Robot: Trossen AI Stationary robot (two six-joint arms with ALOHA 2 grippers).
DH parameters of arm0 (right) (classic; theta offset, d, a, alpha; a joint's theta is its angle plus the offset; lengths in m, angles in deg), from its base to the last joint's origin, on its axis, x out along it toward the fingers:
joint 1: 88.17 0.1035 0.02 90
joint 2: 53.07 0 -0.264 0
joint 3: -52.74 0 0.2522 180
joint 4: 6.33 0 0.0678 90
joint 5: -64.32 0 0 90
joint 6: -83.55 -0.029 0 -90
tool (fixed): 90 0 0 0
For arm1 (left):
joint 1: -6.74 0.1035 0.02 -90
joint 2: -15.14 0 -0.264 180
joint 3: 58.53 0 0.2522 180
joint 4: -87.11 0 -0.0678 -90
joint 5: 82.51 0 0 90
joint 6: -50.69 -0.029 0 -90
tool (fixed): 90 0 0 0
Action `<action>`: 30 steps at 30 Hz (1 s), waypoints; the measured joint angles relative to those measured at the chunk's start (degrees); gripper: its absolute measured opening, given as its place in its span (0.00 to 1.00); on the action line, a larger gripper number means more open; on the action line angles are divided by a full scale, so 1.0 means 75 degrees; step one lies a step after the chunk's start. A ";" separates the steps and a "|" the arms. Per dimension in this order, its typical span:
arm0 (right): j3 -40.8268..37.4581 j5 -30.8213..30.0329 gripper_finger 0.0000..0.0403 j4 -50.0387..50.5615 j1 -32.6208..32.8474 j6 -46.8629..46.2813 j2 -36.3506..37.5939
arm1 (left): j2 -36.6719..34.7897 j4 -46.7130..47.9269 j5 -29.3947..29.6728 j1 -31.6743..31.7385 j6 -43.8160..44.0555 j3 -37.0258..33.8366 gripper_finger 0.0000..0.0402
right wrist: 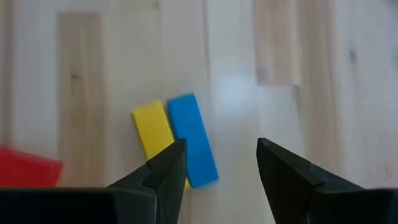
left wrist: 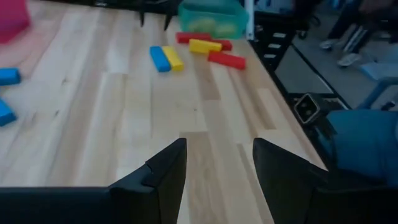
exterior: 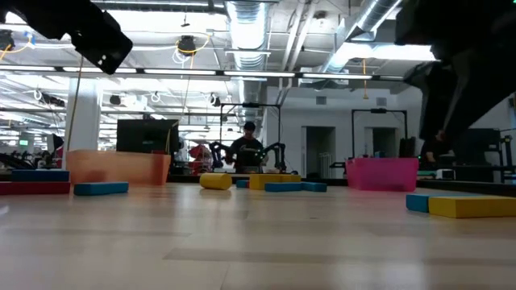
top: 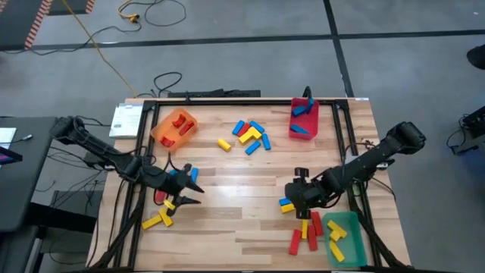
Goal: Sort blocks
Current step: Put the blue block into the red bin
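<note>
Small red, blue and yellow blocks lie flat on the wooden table (top: 242,227). A loose cluster of blocks (top: 248,135) sits at the far middle. My left gripper (top: 195,194) hovers open at the left, next to a blue block (top: 189,175), a red block (top: 161,196) and yellow blocks (top: 157,220). My right gripper (top: 292,196) hovers open, slanting down, beside a blue and yellow pair (right wrist: 174,140). More red and yellow blocks (top: 305,233) lie near it. Neither gripper (left wrist: 217,155) (right wrist: 221,155) has anything between its fingers.
An orange bin (top: 174,127) with red blocks stands at the far left, and a red bin (top: 303,121) with blue blocks at the far right. A green bin (top: 345,236) with yellow blocks stands at the near right. A black frame (top: 144,152) runs along the table's edges.
</note>
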 joint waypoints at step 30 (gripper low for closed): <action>-0.0936 0.0989 0.50 -0.2551 -0.0401 0.0366 -0.1518 | 0.2029 -0.2074 -0.0417 -0.0410 -0.0489 -0.0040 0.45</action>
